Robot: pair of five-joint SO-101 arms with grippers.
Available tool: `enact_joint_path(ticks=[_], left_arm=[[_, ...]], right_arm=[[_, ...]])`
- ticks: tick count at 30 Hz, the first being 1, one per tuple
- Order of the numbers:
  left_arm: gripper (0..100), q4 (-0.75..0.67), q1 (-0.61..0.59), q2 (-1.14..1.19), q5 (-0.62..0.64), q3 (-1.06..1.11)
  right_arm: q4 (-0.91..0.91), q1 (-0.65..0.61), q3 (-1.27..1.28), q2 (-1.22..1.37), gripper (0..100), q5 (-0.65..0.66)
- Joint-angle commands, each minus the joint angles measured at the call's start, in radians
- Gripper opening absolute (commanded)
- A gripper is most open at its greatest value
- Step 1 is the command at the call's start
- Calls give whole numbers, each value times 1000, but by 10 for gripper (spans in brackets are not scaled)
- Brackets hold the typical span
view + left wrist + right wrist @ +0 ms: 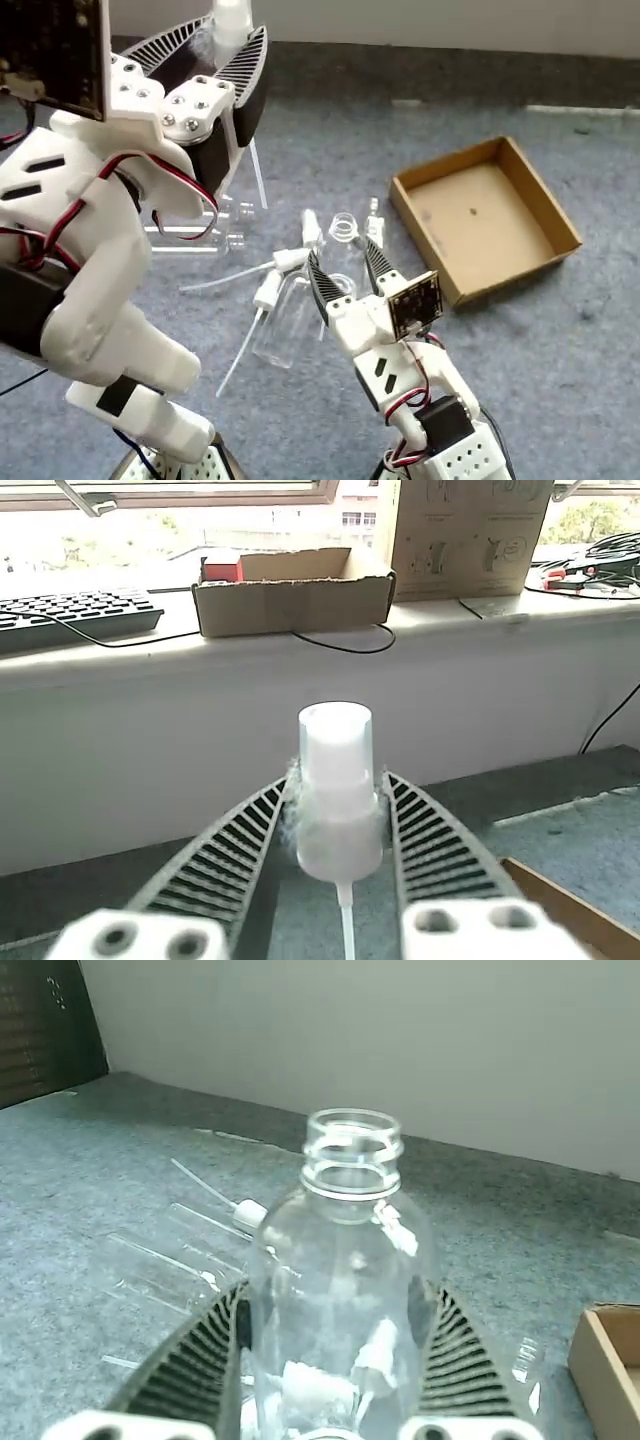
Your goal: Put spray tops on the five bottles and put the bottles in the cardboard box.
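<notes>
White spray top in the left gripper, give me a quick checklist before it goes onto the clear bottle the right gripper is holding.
1. Grip on the white plastic spray top by the left gripper: ok, clamped on both sides.
2. Grip on the clear round bottle by the right gripper: ok, held by its body.
3. The bottle mouth uncapped: ok.
4. Spray top lined up over the bottle mouth: not ok, the high view shows them well apart.
5. The thin dip tube straight along its length: ok.

office or lab room: window sill with keyboard [80,612], cardboard boxes [295,588], cables [600,555]; grey carpet [560,380].
</notes>
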Motion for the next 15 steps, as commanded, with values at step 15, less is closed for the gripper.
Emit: enact_joint_path(ticks=[15], left_arm=[[5,-117,13,-578,3,915]], right_arm=[[2,-2,125,-19,92,0]])
